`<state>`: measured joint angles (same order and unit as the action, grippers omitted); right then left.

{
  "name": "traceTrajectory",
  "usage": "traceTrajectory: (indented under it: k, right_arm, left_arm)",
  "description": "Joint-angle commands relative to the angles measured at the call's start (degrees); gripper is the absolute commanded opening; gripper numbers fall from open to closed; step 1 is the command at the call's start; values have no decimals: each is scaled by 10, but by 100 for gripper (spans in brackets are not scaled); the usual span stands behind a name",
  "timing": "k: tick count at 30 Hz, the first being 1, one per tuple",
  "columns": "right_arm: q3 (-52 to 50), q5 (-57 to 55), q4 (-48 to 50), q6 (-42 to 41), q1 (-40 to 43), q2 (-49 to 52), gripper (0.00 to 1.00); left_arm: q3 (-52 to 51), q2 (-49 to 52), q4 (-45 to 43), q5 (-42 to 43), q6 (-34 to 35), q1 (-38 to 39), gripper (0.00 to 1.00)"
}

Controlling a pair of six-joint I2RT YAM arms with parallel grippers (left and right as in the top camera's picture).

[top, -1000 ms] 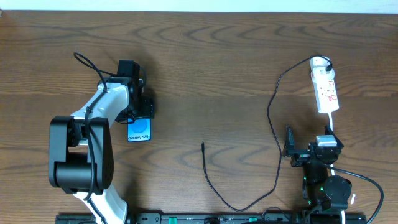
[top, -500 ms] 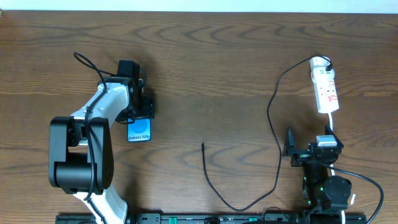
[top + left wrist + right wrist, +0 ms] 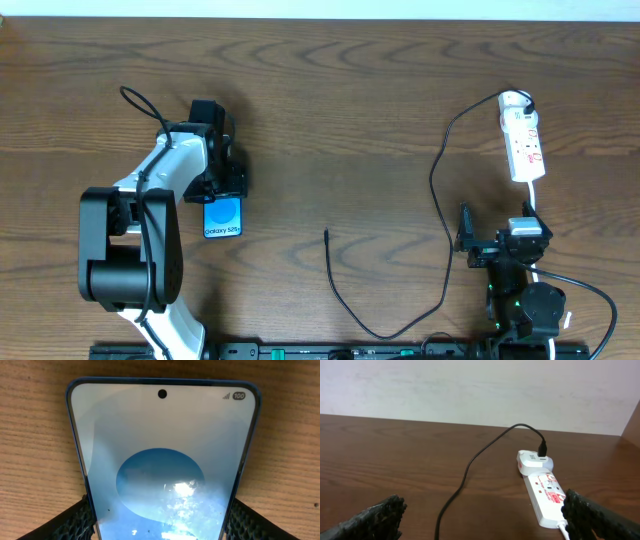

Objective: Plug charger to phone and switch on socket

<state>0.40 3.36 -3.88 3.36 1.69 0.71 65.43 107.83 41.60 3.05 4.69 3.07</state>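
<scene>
- Left gripper (image 3: 160,522) pinches the phone (image 3: 160,435) by its side edges, likely steadying it for plugging.
- Right gripper (image 3: 482,517) spread wide, empty; socket (image 3: 547,494) ahead; charger (image 3: 340,285) unclaimed.

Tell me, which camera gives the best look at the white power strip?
The right wrist view: the power strip lies close, its red markings and the plugged-in charger cable clear. Overhead shows the power strip small, far right. The left wrist view misses it, showing the phone.
</scene>
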Motion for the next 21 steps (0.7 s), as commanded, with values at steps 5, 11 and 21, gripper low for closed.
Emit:
traceTrajectory:
  k: [5, 11, 21]
  right_arm:
    - [-1, -2, -2, -7, -2, -3, 99]
    - [-1, -2, -2, -7, -2, -3, 99]
    - [-1, -2, -2, -7, -2, -3, 99]
  left_arm:
    - [14, -61, 6, -7, 1, -2, 7]
    - [14, -95, 10, -4, 2, -2, 7]
    - [14, -117, 16, 33, 1, -2, 7]
